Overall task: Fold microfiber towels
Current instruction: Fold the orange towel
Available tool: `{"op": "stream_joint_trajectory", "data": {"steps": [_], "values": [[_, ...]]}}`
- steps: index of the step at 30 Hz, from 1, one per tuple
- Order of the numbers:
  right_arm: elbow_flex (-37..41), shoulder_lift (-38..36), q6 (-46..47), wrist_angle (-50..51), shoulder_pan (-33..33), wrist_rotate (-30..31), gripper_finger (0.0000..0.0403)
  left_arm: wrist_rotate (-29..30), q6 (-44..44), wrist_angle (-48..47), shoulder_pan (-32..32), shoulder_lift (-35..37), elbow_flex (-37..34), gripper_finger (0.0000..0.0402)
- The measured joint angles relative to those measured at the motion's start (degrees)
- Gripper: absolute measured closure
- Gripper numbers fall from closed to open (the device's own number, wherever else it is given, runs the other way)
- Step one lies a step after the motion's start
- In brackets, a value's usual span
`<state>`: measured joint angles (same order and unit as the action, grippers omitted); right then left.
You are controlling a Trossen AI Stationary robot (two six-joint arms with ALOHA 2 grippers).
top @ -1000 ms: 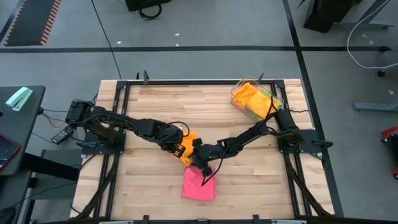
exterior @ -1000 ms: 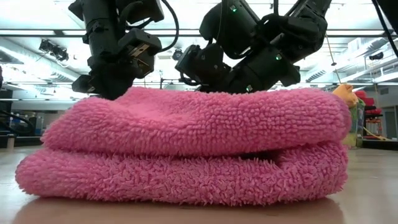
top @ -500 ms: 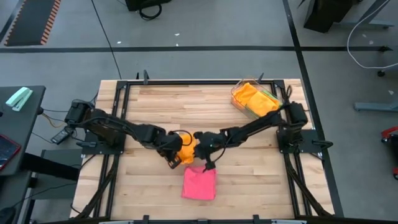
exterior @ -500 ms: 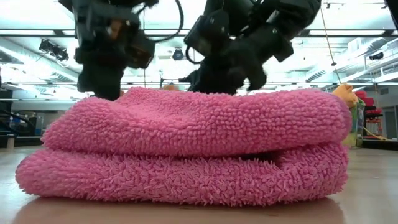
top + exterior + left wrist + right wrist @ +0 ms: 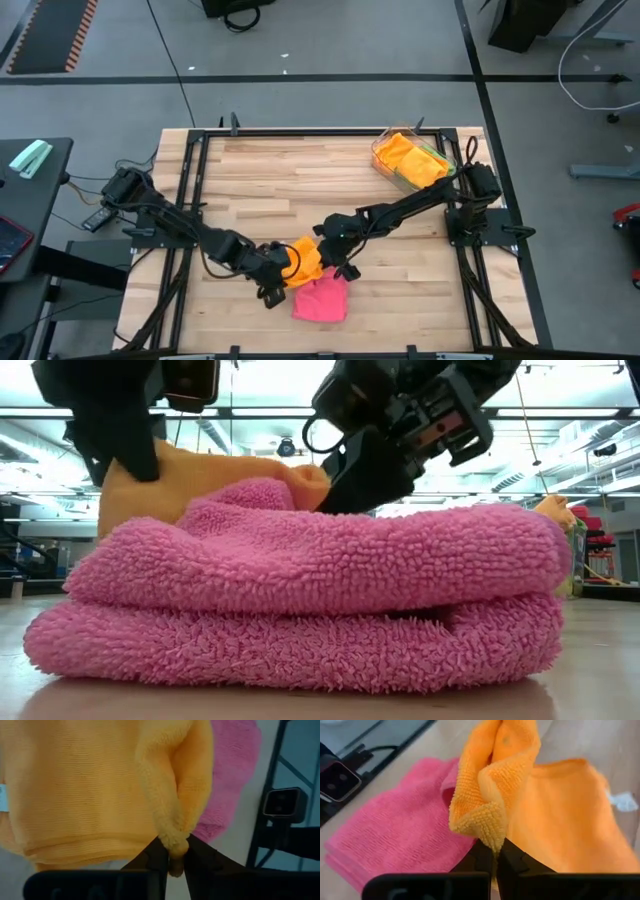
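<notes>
Between the two arms near the table's front, the left gripper (image 5: 277, 290) is pinching a bunched corner of the orange towel (image 5: 304, 260), its fingers (image 5: 156, 855) pressing together on a narrow roll of cloth. Opposite it, the right gripper (image 5: 343, 268) is clamping another corner of the same orange towel (image 5: 555, 815), with its fingers (image 5: 512, 860) squeezing tight on a folded tip of fabric. The orange cloth is hanging between the two grippers, just above and behind the folded pink towel (image 5: 320, 298). That pink towel (image 5: 300, 600) is lying flat on the wooden table (image 5: 260, 180) in a neat stack of two thick layers, close to the front edge. At the far right corner, a clear tray (image 5: 383, 160) is holding more cloths, orange and yellow towels (image 5: 408, 157), well apart from the grippers.
</notes>
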<state>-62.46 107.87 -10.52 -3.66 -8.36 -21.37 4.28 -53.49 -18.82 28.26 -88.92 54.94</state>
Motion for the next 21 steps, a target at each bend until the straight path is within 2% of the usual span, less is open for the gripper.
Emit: {"op": "stream_joint_trajectory", "data": {"steps": [8, 13, 15, 21], "values": [[0.1, 1.3, -0.4, -0.3, 1.3, -1.5, 0.0393, 1.1, 1.1, -2.7, 0.8, 0.0, 0.0, 0.0332], [0.1, 1.3, -0.5, 0.6, 2.3, -3.6, 0.0393, 1.3, 1.7, -5.3, 0.8, 1.5, 0.0, 0.0343], [0.1, 1.3, -1.5, 0.6, 2.3, -3.6, 0.0393, 4.1, 1.4, -9.9, 1.1, 2.6, 0.0, 0.0353], [0.1, 1.3, -1.6, 0.2, 2.2, -5.1, 0.0393, 20.2, 2.1, -17.8, 4.1, 3.6, -0.3, 0.0384]]}}
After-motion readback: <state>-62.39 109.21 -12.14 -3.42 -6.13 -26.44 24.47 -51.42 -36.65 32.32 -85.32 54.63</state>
